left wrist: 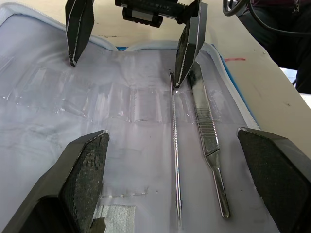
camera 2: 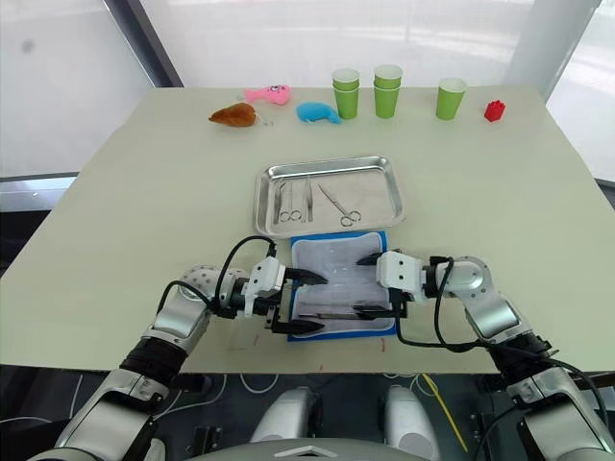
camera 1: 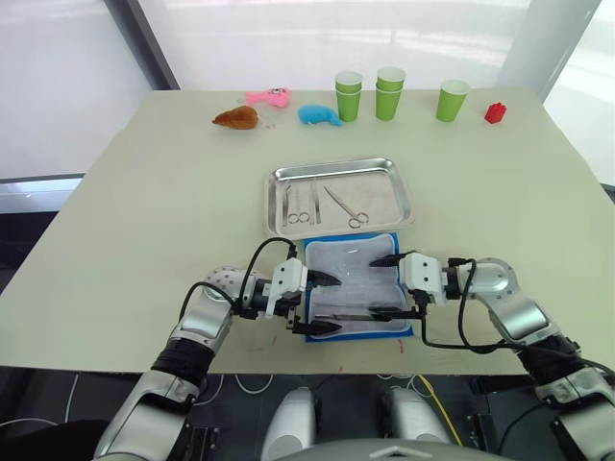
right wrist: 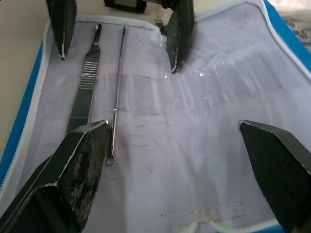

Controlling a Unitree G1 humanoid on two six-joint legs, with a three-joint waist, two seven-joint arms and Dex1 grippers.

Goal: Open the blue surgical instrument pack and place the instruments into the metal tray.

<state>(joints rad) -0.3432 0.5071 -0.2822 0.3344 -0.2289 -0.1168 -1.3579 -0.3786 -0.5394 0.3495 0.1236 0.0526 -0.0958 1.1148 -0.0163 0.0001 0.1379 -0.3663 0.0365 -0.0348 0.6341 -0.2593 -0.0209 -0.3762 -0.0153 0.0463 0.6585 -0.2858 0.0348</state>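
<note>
The blue surgical instrument pack (camera 1: 351,271) lies open at the table's near edge, white lining up. Two instruments rest on its near half: a thin probe (left wrist: 175,155) and a flat scalpel handle (left wrist: 206,141). My left gripper (camera 1: 325,303) is open over the pack's left side. Facing it from the right, my right gripper (camera 1: 381,286) is also open, with one fingertip close to the probe's end. Neither holds anything. Beyond the pack, the metal tray (camera 1: 380,190) holds scissors (camera 1: 344,205) and other ring-handled instruments (camera 1: 298,204).
Along the far edge stand green cups (camera 1: 349,96), two of them stacks, and a red block (camera 1: 495,112). A blue plush (camera 1: 319,115), a pink toy (camera 1: 269,97) and a brown toy (camera 1: 236,118) lie left of them. The pack sits just inside the front table edge.
</note>
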